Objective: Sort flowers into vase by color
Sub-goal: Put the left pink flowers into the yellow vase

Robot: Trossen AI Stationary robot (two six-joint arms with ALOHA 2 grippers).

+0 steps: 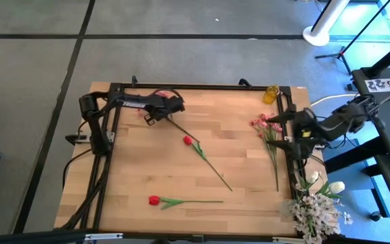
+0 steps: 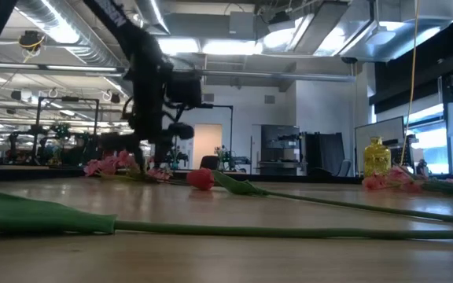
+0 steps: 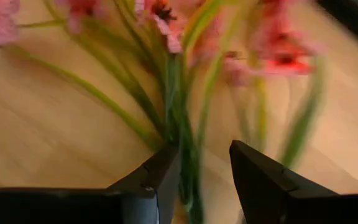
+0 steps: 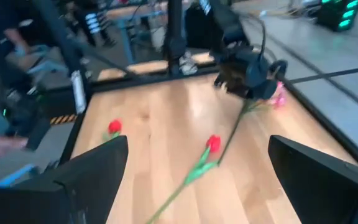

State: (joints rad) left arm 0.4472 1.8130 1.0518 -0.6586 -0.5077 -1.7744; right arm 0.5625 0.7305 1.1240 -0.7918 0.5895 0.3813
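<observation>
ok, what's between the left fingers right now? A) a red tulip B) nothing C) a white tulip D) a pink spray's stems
D: in the left wrist view green stems topped by pink blossoms run between the left gripper fingers; overhead, both red tulips lie loose on the table.

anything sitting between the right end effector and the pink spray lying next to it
Nothing visible does. In the high view the right end effector hangs open right beside the pink spray at the table's right edge, with nothing between them. The yellow vase stands farther back, off that line.
</observation>
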